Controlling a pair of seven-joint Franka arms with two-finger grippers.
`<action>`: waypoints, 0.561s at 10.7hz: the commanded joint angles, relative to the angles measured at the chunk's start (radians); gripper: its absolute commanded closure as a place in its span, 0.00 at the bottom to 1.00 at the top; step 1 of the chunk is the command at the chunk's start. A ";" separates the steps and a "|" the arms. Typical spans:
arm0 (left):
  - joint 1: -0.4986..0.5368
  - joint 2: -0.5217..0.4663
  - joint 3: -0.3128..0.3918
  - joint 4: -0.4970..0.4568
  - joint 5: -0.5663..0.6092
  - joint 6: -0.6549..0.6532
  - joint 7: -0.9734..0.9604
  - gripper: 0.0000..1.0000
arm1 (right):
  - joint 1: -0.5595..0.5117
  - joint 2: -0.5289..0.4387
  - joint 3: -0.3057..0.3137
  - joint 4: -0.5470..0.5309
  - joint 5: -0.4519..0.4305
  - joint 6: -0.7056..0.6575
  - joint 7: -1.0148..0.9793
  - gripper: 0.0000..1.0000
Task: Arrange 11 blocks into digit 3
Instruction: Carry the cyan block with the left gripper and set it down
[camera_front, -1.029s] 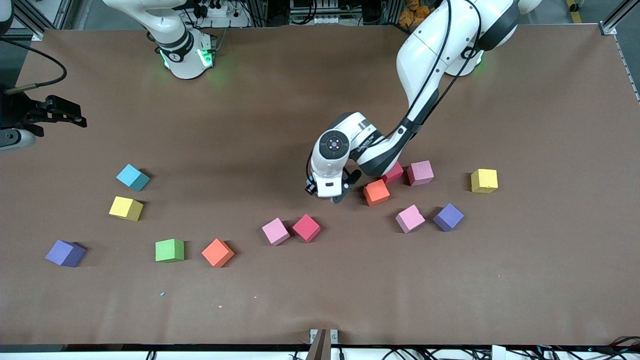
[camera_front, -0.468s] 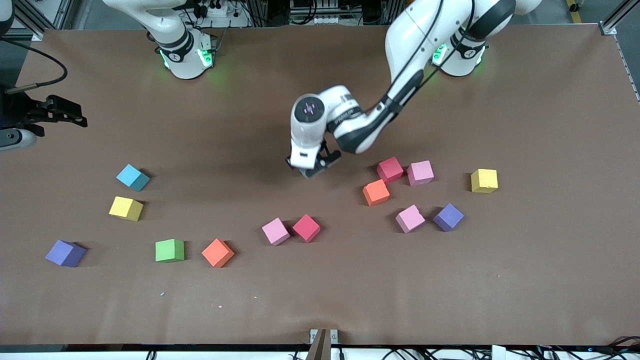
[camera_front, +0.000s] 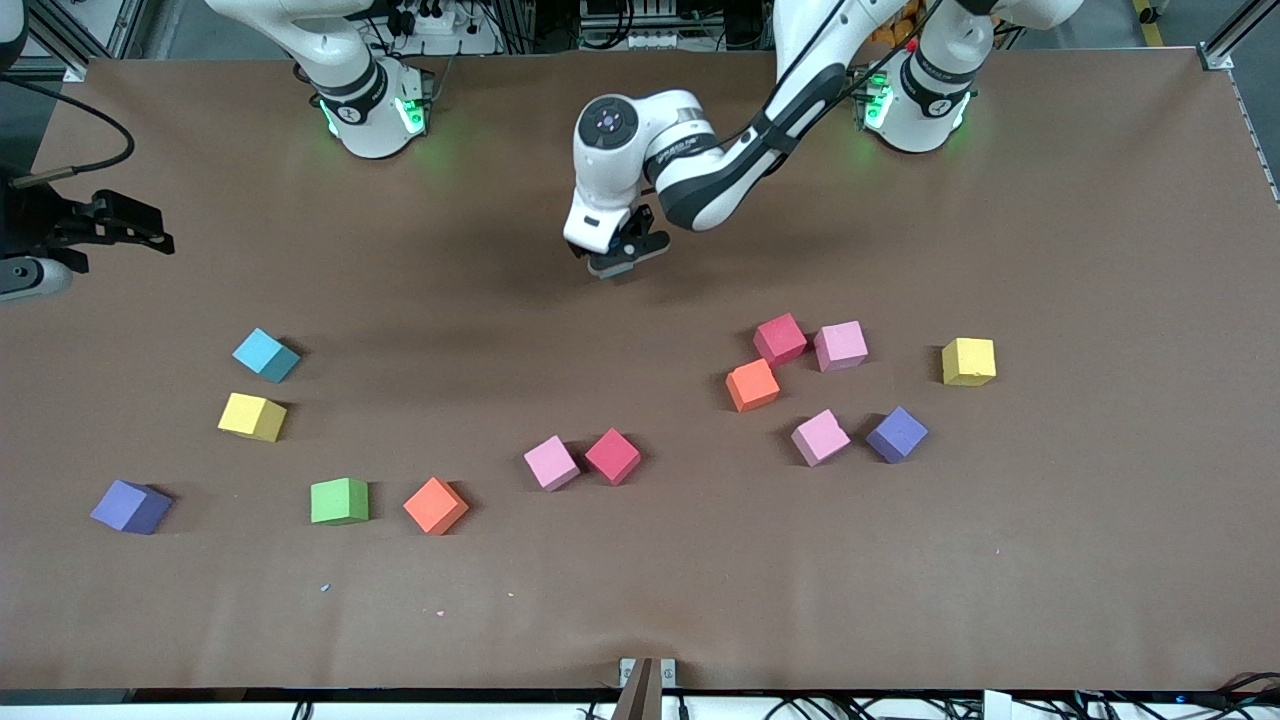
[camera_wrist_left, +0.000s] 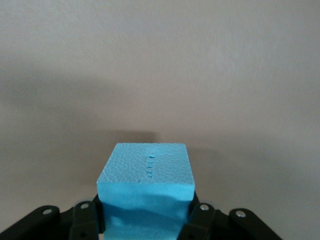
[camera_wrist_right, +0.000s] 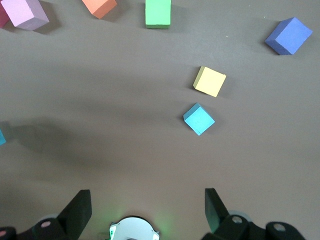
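The left gripper (camera_front: 612, 262) pinched a small blue foam cube (camera_wrist_left: 145, 192) by opposite flat faces; light, squashy. At nine o'clock the right gripper (camera_wrist_right: 145, 210) waited, jaws spread

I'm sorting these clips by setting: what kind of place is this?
Most likely a robotics lab bench: two arms stand at a brown-covered table scattered with foam blocks; cables and metal framing run along its edges. The left gripper carries a blue block.
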 joint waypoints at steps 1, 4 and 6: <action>0.013 -0.039 -0.006 -0.108 0.051 0.067 0.134 0.79 | -0.017 -0.008 0.008 0.003 -0.003 -0.011 -0.001 0.00; 0.010 -0.001 -0.006 -0.104 0.111 0.067 0.172 0.78 | -0.017 -0.010 0.006 0.004 -0.006 -0.011 -0.001 0.00; 0.003 0.007 -0.006 -0.101 0.125 0.067 0.197 0.78 | -0.017 -0.010 0.008 0.004 -0.006 -0.011 -0.001 0.00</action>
